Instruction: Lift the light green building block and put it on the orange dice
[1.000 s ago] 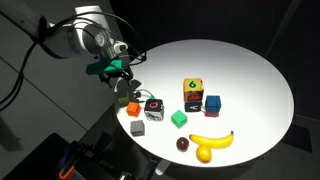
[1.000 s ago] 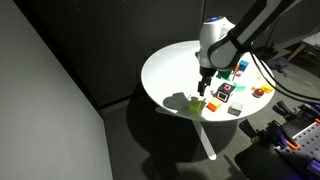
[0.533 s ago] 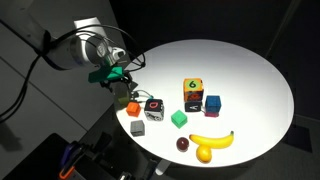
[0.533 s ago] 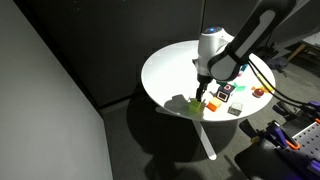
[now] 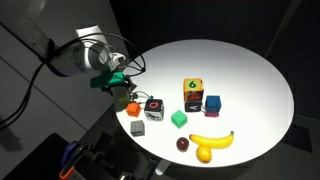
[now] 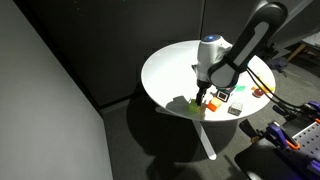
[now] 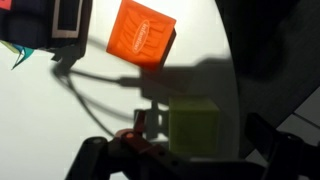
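The light green building block (image 7: 194,127) lies near the table's edge. In the wrist view it sits between my open gripper's (image 7: 206,142) two fingers, closer to one of them, and I see no grip on it. It also shows in an exterior view (image 6: 195,104), just under the gripper (image 6: 203,94). In an exterior view my gripper (image 5: 121,86) hangs low over the table's near-left edge. The orange dice (image 5: 192,90), with its green "6" face, stands mid-table next to a blue cube (image 5: 212,103).
A small plain orange piece (image 7: 142,33) and a black-and-white dice (image 5: 152,108) lie close beside the gripper. A grey cube (image 5: 137,128), a brighter green cube (image 5: 179,119), a banana (image 5: 212,140) and a dark ball (image 5: 183,144) lie toward the front. The table edge (image 7: 232,70) is right beside the block.
The arm has come down and a little toward the table's edge. The open fingers now sit lower, above the light green block. Nothing on the table has moved.
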